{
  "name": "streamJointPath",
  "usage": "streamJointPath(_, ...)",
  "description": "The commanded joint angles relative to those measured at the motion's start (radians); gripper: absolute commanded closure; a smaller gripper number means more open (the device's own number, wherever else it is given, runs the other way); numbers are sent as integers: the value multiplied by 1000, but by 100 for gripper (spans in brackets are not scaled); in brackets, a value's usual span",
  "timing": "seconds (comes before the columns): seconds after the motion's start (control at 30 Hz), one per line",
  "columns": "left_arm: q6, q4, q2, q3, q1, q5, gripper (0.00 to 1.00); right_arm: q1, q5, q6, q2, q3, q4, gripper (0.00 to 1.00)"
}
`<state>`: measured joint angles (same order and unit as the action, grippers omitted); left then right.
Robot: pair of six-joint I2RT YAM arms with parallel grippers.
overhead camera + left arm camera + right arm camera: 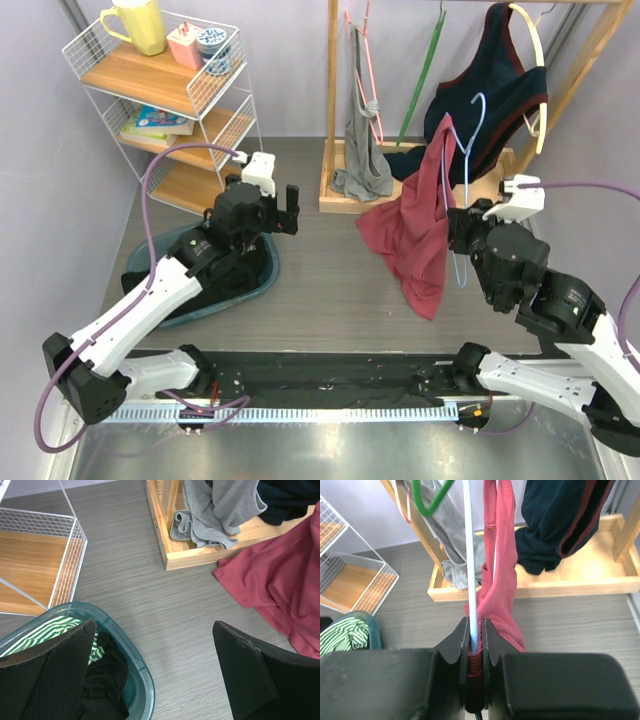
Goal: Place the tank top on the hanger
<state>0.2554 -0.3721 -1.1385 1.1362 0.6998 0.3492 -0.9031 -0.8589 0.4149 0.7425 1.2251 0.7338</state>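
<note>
Two robot arms work in front of a wooden clothes rack (333,110) on a grey tabletop (320,280). The right pincer (458,228), just in front of the rack's right half, is clamped on one light-blue hanger (467,150) and on a fold of the one maroon tank top (415,230). The right wrist view shows the thin wire and the red fabric pinched together between the two fingers. The hanger stands upright with its hook up, level with the rack's hanging clothes. The tank top is bunched along the hanger's left side, and the rest falls in a loose drape toward the tabletop, just in front of the rack's base. The left pincer (285,210) hangs well to the left of the rack, holding nothing, with its two fingers (75,665) spread apart above a teal basin (250,285) of dark and green-striped cloth. On the rack itself are two more garments, one grey (362,165) at the left and one navy with red trim (490,100) at the right. Between them hang one pink hanger (366,70) and one green hanger (425,75). One white wire shelf (160,90) stands farther left of the rack.
</note>
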Motion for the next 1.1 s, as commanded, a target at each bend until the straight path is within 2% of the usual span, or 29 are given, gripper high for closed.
streamJointPath(0.0,8,24,32,-3,-3,-10,0,1,-77,-51,72,108,-42,99)
streamJointPath(0.1,10,24,39,-3,-3,-13,0,7,-81,-77,121,148,-43,99)
streamJointPath(0.23,13,24,46,-3,-3,-19,0,62,9,-94,181,171,-57,99)
streamJointPath(0.3,13,22,51,-3,-3,-19,0,177,98,-102,198,171,-69,99)
streamJointPath(0.33,12,24,55,-4,-3,-18,0,241,230,-102,202,162,-92,99)
streamJointPath(0.37,10,24,60,-4,-3,-15,0,351,285,-102,201,149,-112,99)
streamJointPath(0.4,8,24,65,-9,-3,-12,0,409,344,-105,204,140,-143,99)
streamJointPath(0.5,2,29,72,-12,-3,-3,0,510,446,-123,225,136,-184,99)
streamJointPath(0.77,2,29,71,-12,-3,-7,0,599,511,-188,305,201,-264,99)
streamJointPath(1.07,1,29,69,-12,-3,-10,0,702,618,-220,385,378,-263,99)
